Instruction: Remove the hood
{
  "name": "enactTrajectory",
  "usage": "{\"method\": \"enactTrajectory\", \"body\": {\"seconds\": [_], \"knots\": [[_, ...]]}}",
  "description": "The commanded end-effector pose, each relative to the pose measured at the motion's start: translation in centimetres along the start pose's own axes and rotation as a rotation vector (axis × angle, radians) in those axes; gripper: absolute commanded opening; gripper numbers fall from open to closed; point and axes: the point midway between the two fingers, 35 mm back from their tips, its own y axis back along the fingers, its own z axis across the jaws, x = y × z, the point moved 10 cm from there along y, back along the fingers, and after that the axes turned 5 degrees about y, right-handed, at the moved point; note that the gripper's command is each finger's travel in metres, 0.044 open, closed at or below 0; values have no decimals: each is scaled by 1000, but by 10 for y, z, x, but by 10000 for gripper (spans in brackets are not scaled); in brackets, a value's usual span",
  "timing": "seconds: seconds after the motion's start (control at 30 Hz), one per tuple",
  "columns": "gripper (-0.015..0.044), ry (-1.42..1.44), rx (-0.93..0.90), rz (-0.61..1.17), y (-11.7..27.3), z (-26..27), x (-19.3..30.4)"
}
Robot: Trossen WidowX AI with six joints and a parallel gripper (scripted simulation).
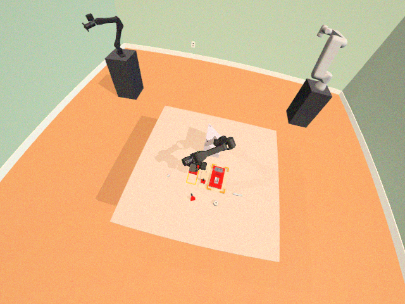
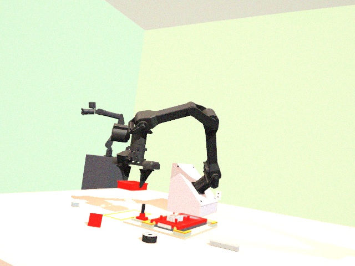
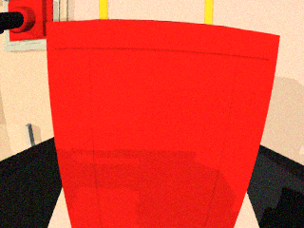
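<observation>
My gripper [image 1: 197, 167] [image 2: 133, 183] [image 3: 156, 150] is shut on the red hood [image 1: 193, 172] [image 2: 131, 185] [image 3: 161, 104], one finger at each side. The hood is roughly level and held clear above the table. The marked area is a yellow outline [image 1: 190, 183] [image 2: 112, 217] [image 3: 209, 11]; in the wrist view its two long lines run out from behind the hood's far edge. The hood hides the outline's near end there. The red toy car [image 1: 214, 186] [image 2: 196, 221] sits without its hood between the orange-topped corner holders, with a pale block exposed in its front bay.
A red block with an upright black pin [image 1: 203, 181] [image 2: 142, 216] stands between outline and car. A red wedge [image 1: 192, 197] [image 2: 95, 220], a dark ring [image 2: 149, 238], a grey bar [image 1: 237, 194] [image 2: 224, 245] and a small pale block [image 1: 168, 175] [image 2: 75, 204] lie around. A white sloped stand [image 2: 183, 194] is behind.
</observation>
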Motion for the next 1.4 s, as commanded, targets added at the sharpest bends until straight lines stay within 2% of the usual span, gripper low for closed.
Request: {"method": "enactTrajectory", "body": {"seconds": [0.0,1.37], "knots": [[0,5,3,-1,-3,-2,0],[0,5,3,-2,-43,-3,-2]]}}
